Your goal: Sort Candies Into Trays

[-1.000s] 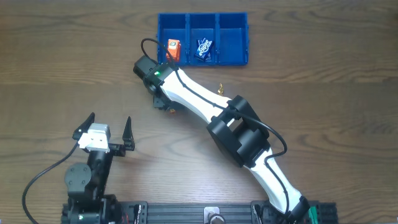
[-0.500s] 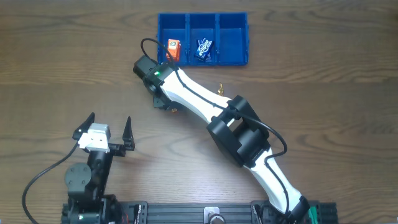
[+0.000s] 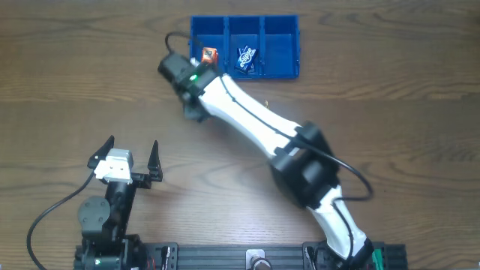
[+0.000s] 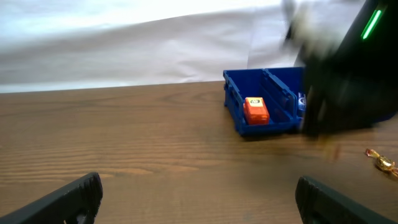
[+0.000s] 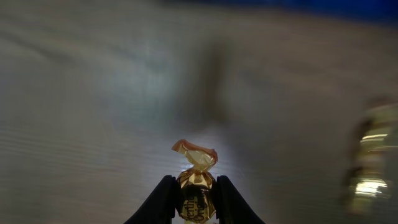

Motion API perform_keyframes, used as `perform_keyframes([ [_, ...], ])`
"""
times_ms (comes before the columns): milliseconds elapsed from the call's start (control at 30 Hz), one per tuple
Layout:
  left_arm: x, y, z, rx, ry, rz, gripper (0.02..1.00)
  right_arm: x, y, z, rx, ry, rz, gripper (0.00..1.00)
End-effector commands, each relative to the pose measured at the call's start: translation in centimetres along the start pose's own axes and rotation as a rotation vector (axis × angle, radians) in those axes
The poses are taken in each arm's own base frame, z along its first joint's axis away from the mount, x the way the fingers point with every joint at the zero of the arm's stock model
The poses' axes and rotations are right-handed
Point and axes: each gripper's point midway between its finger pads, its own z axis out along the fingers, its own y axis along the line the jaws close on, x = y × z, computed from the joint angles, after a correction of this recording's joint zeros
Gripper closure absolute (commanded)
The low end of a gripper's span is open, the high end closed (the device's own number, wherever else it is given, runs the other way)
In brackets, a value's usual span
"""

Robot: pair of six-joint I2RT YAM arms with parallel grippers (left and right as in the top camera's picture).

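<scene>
Candies are on the move, though the biggest change is showing in the right arm (image 3: pixel 249 114). Over the brown bench (image 3: pixel 75 67) that arm is swinging up the top view and stretching out. A second ago its wrist was sitting lower with its tool down at the wood. Now the elbow is sliding rightward and the wrist is crowding the corner of the blue tray (image 3: pixel 281 45) nearest the orange candy (image 3: pixel 209 54).

The tray is staying put, and its three compartments are holding the same load as before. The orange candy is lying in the left one, now partly overlapped by the wrist. A blue candy (image 3: pixel 245 58) is lying in the middle one, and the right one is holding nothing.

The left tool (image 3: pixel 133 144) is idling near its base, well apart from the tray, with its fingers spread wide and gripping nothing. It is not budging.

The right tool (image 5: pixel 194 182) is pinching a gold-wrapped candy (image 5: pixel 195 155), twisted end pointing outward, and seems to be carrying it off the wood. A second gold candy (image 4: pixel 380 163) is lying loose on the bench near the arm.

By my reading the pick is finished and the carry is under way, with the release not yet done. The vacant right compartment is looking like the likely home for gold, which means reaching past the two occupied ones.
</scene>
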Motion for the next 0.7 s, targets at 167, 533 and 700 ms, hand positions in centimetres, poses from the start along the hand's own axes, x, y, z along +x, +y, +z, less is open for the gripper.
perform_keyframes([
  [167, 1.6, -0.2, 0.1, 0.012, 0.046, 0.007, 0.020, -12.6, -14.2, -10.1, 0.061, -0.341, 0.124, 0.965],
  [533, 1.6, -0.2, 0.1, 0.012, 0.046, 0.007, 0.020, -19.3, -20.5, -6.5, 0.098, -0.485, 0.161, 0.965],
  [700, 1.6, -0.2, 0.1, 0.012, 0.046, 0.007, 0.020, -19.6, -20.7, -1.3, 0.133, -0.445, 0.157, 0.965],
])
